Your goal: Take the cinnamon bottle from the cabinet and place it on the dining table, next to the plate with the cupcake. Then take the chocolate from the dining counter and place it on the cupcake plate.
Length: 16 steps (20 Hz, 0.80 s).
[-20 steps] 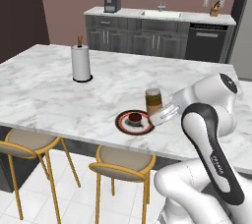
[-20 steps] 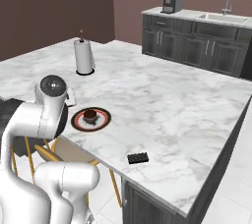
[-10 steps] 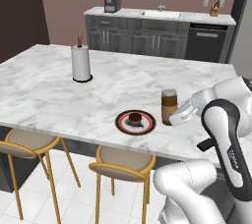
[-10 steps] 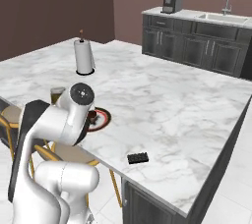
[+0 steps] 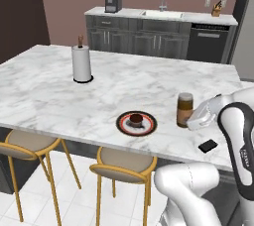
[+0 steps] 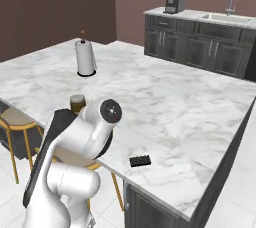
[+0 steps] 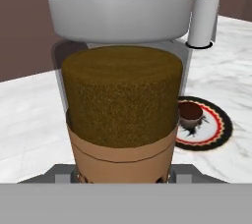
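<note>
cinnamon bottle [image 7: 122, 115]: upright, dead centre, very close, grey lid on top, brown fill above tan label band | plate [image 7: 216, 128]: behind-right on marble dining table [image 7: 29, 120], dark patterned rim | cupcake [image 7: 189, 113]: on plate | paper towel roll [image 7: 204, 19]: upright, far right

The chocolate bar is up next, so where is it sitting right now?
In the left base view the chocolate lies flat on the dining table near its front edge, right of the cinnamon bottle and the plate.

White marble dining table [image 5: 124, 84] — bearing plate [image 5: 137, 123], cinnamon bottle [image 5: 184, 109], chocolate [image 5: 208, 145], paper-towel roll [image 5: 82, 63].
</note>
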Tool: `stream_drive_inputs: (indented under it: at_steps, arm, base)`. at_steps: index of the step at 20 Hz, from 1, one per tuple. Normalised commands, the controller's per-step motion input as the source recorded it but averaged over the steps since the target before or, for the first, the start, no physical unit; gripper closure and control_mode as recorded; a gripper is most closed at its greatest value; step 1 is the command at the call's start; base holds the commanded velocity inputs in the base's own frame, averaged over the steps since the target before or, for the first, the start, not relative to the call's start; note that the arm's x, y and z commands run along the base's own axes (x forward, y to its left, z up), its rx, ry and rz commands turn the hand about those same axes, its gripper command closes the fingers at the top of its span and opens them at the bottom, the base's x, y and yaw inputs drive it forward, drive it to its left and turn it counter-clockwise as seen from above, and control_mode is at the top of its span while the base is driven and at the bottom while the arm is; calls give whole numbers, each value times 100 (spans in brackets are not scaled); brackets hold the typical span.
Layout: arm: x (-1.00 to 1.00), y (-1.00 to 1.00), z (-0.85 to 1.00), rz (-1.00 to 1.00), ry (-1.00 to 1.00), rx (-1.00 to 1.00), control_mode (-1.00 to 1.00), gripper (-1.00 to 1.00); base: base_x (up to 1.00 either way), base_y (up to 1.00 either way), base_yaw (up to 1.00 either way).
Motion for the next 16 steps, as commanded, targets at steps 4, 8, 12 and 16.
stream_drive_inputs:
  at_steps: [4, 8, 12, 16]
  arm:
    - [36, -39, -11, 9, 2, 0, -100, 100]
    - [30, -42, -11, 17, 0, 0, -100, 100]
    - [35, -16, -16, 14, 0, 0, -100, 100]
    - [41, -8, -21, 6, 0, 0, -100, 100]
  base:
    - [0, 0, 0]
    - [0, 0, 0]
    - [0, 0, 0]
    - [0, 0, 0]
